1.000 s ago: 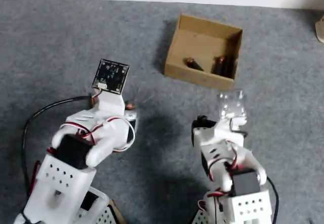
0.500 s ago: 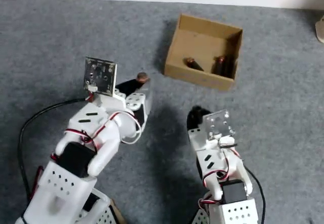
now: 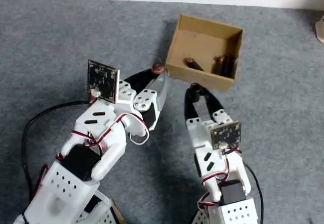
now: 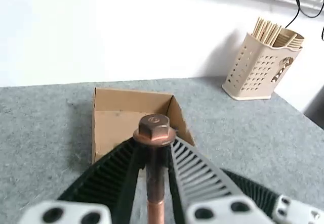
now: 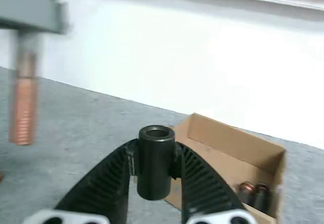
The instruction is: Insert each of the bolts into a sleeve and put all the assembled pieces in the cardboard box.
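Note:
My left gripper [image 3: 156,76] is shut on a copper bolt [image 4: 154,173], held upright with its hex head [image 3: 158,68] on top, just left of the cardboard box [image 3: 202,77]. My right gripper [image 3: 196,93] is shut on a black sleeve [image 5: 155,161], upright with its bore [image 5: 156,132] facing up, just in front of the box's near wall. The bolt's threaded end [image 5: 23,110] hangs to one side of the sleeve in the right wrist view. Three assembled pieces [image 3: 193,63] [image 3: 221,64] lie inside the box.
Grey felt covers the table [image 3: 61,42]. A beige perforated holder with wooden sticks [image 4: 263,62] stands past the box near the white wall. Black cable [image 3: 30,128] loops beside the left arm.
Both arms have risen and swung toward the box. The left gripper carried the bolt up and to the right; the right gripper lifted the sleeve forward, bringing the two close together.

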Motion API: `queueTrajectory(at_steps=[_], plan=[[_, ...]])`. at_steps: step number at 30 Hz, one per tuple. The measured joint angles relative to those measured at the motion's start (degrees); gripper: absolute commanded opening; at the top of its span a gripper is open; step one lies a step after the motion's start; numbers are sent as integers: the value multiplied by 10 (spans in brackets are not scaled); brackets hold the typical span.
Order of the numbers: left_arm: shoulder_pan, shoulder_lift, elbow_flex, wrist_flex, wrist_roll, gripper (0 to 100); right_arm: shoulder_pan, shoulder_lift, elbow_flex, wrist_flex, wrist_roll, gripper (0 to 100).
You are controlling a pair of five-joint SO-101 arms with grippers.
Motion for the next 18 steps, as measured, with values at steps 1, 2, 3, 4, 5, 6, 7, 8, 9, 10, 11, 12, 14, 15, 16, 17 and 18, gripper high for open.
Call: queueTrajectory(at_steps=[1, 2, 3, 4, 5, 6, 7, 8, 9, 10, 11, 12, 14, 15, 16, 17, 18], plan=[[0, 0, 0, -5, 2, 6, -7, 0, 0, 0, 0, 5], [-1, 0, 0, -11, 5, 6, -15, 0, 0, 0, -1, 5], [-1, 0, 0, -18, 7, 6, -23, 0, 0, 0, -2, 5], [-1, 0, 0, -23, 7, 6, -32, 0, 0, 0, -4, 5], [-1, 0, 0, -25, 9, 6, -40, 0, 0, 0, -8, 5], [-1, 0, 0, -27, 11, 6, -49, 0, 0, 0, -11, 5], [1, 0, 0, -27, 11, 6, -57, 0, 0, 0, -16, 5], [6, 0, 0, -27, 11, 6, -63, 0, 0, 0, -19, 5], [13, 0, 0, -27, 11, 6, -67, 0, 0, 0, -21, 5], [23, 0, 0, -27, 11, 6, -69, 0, 0, 2, -24, 5], [32, 0, 0, -27, 12, 6, -70, 0, 0, 8, -25, 5], [39, 0, 0, -27, 12, 6, -72, 0, 0, 16, -25, 5], [49, 0, 0, -29, 13, 6, -74, 0, 0, 33, -25, 5], [54, 0, 0, -31, 18, 6, -75, 0, 0, 38, -25, 5], [55, 0, 0, -35, 23, 6, -76, 0, 0, 41, -25, 5], [56, 0, 0, -42, 25, 6, -76, 0, 0, 44, -25, 5], [56, 0, 0, -51, 25, 6, -76, 0, 0, 44, -25, 5]])
